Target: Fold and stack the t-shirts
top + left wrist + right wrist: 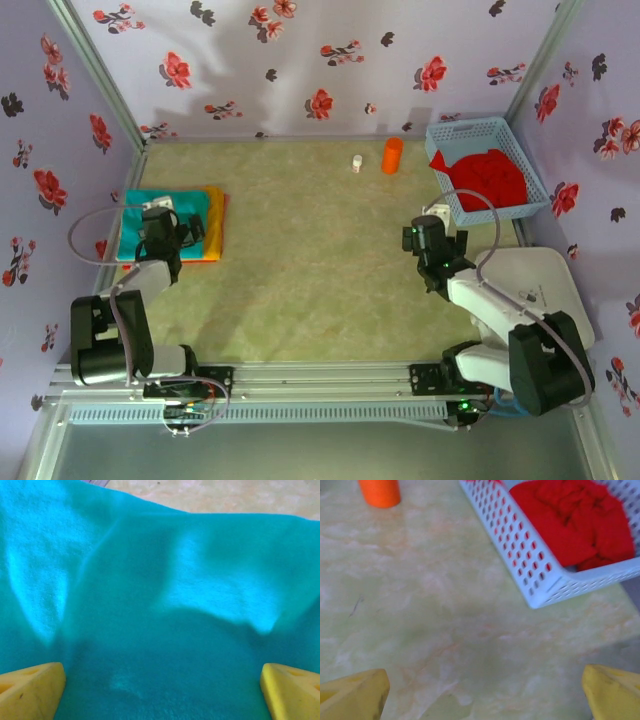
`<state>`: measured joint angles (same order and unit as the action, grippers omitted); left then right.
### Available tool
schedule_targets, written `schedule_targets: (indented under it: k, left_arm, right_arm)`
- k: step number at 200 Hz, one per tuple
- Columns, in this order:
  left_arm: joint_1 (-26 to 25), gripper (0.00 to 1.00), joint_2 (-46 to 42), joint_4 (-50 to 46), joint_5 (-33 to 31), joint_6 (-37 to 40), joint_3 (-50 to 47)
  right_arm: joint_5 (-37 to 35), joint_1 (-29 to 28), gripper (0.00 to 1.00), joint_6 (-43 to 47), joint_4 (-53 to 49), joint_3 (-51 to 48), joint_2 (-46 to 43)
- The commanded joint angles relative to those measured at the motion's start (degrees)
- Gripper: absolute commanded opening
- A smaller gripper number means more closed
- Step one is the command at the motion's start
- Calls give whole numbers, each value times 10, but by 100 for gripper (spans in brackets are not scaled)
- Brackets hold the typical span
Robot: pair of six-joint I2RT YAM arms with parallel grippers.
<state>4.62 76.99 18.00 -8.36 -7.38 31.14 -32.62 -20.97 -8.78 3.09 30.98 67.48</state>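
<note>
Two lie folded, stacked: teal t-shirt point(135, 215) over yellow-orange t-shirt point(213, 225) — red t-shirts point(485, 175) crumpled in basket point(530, 565). Jaws of left gripper point(162, 690) and right gripper point(485, 692) stand apart.

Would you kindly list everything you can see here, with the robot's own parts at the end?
teal t-shirt: one, teal, folded, table's left
yellow-orange t-shirt: one, yellow-orange, under the teal one
red t-shirts: number unclear, red, in basket
basket: one, light blue, far right
cylinder: one, orange, far middle
small item: one, white, beside cylinder
table: one, pale green
left gripper: one, yellow-tipped, open over teal t-shirt
right gripper: one, yellow-tipped, open over table
</note>
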Motion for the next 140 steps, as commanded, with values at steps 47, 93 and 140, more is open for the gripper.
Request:
schedule_targets:
  k: [47,93,140]
  left_arm:
    - [-28,100,28,280,-16,26,-104]
    - [-38,100,119,430,-9,39,-134]
    - [-40,100,112,363,-31,30,-106]
  right_arm:
    - [-76,27,100,55,118,-92,-52]
    - [-9,69,100,90,374,-180,-15]
    - [19,91,100,108,402,-119,92]
